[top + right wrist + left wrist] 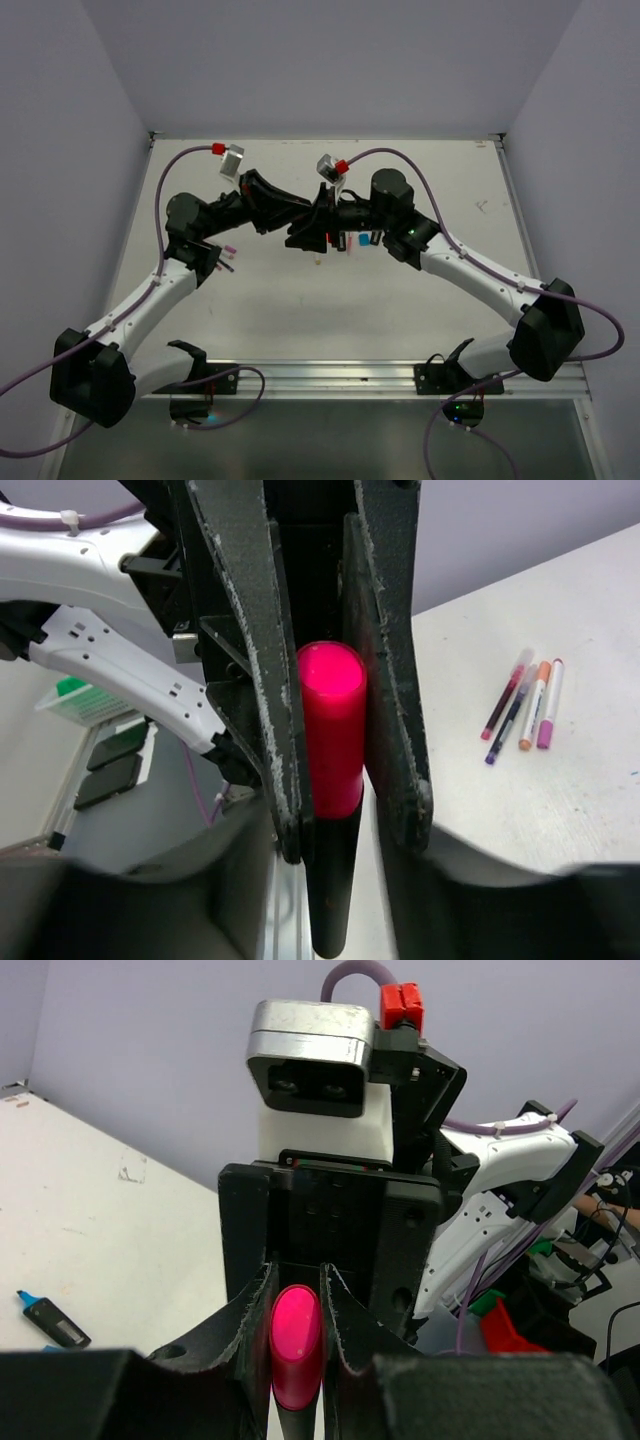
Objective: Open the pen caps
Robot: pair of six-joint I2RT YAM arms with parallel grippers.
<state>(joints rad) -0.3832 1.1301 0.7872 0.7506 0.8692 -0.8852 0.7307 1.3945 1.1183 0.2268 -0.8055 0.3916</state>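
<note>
The glossy pink plastic cap [332, 730] of a stubby highlighter sits at the centre of both wrist views. My scuffed black left fingers [250, 680] are clenched on it from two sides. The highlighter's black barrel [335, 890] runs from the cap toward the bottom of the right wrist view, past the left fingertips. My right fingers [500, 910] show there only as blurred dark masses along the bottom edge, so I cannot tell whether they grip the barrel or stand off it. In the top view my two wrists meet nose to nose at the centre of the frame, above the white surface [300, 320].

I judge the pull to be the risky part. The cap is smooth, so a tight fit could let it slide out of my left fingers. If my arms draw apart off the pen's line, the cap could jam, or the barrel could twist loose and drop to the surface.

From above, the pink cap is hidden under the wrists, and I cannot tell whether it has begun to part from the barrel. Four thin capped pens [520, 705] lie side by side at the right of the right wrist view. A black highlighter with a blue end [48, 1318] lies at the lower left of the left wrist view, and whether that end is a cap or a bare tip is too small to tell.
</note>
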